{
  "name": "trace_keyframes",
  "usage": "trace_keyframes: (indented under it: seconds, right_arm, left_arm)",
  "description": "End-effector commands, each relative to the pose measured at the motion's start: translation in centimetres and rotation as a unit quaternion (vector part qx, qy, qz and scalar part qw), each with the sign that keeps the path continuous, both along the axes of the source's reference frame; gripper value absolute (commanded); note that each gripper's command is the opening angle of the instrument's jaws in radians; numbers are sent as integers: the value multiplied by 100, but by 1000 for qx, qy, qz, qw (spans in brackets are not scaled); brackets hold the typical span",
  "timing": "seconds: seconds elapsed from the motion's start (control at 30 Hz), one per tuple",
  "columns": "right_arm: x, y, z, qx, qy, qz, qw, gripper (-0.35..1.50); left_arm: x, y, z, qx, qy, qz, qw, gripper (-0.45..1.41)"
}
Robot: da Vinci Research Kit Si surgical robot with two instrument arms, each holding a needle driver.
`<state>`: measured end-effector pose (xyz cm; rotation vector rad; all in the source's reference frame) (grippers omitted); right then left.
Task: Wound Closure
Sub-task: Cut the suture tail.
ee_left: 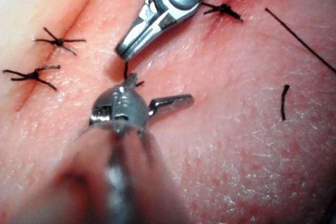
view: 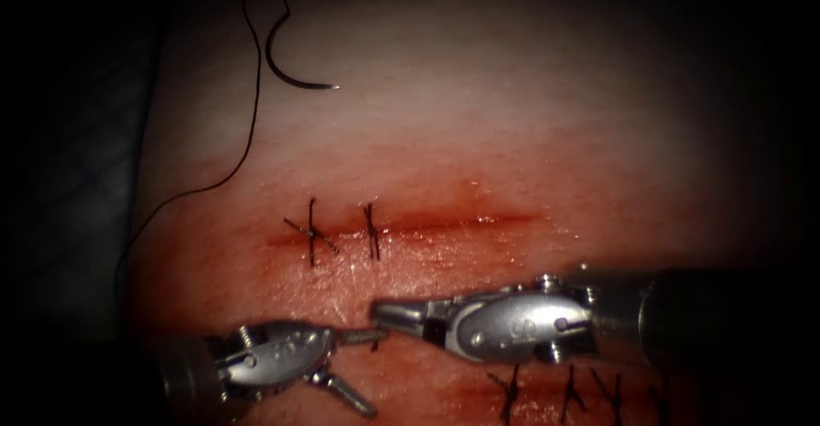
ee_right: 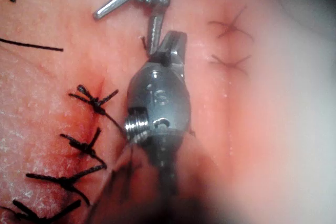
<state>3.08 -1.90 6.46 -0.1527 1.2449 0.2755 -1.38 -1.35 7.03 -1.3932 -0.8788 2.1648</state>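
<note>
The curved needle (view: pixel 290 72) lies free on the tissue (view: pixel 530 136), far up and left of the cut (view: pixel 444 219), not in the tissue. Its thread (view: pixel 254 93) trails down the left edge. Two tied stitches (view: pixel 312 234) cross the cut's left end. Below the cut, my left tool (view: pixel 374 373) stands open and holds nothing; a short thread stub (ee_left: pixel 126 71) pokes up by its upper jaw tip. My right tool (view: pixel 382 311) points left at it with jaws shut on nothing, their tip just above the left tool's upper jaw. Both tools appear again up close: left tool (ee_left: pixel 160 87), right tool (ee_right: pixel 176 39).
A second row of several tied stitches (view: pixel 565 390) runs along the near edge, under my right tool. A loose cut thread end (ee_left: pixel 283 102) and a long strand (ee_left: pixel 299 38) lie on the tissue. Red fluid wets the cut. Dark cloth (view: pixel 77 178) borders the tissue's left.
</note>
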Motion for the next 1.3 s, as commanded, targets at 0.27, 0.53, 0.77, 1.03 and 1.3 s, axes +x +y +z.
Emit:
trace_keyframes:
  seconds: [0.27, 0.53, 0.77, 1.03, 1.3]
  right_arm:
    - [14, -13, 21, 8, -27, -30, 999, -35]
    - [16, -22, 26, 16, -118, -47, 992, -35]
    - [5, -25, 28, 34, -147, -84, 985, -35]
    - [-20, -17, 19, 70, -99, -59, 991, 116]
    - [-28, 21, -15, 63, -31, 23, 997, 147]
  left_arm:
    - [-4, -1, 1, 1, 1, -1, 1000, 62]
    - [3, -3, -7, 5, 1, 0, 1000, 62]
    - [37, 16, -68, -35, 7, -3, 999, 64]
    - [51, 44, -105, -126, -5, -32, 992, 62]
    - [60, 72, -98, -129, -7, -59, 990, 91]
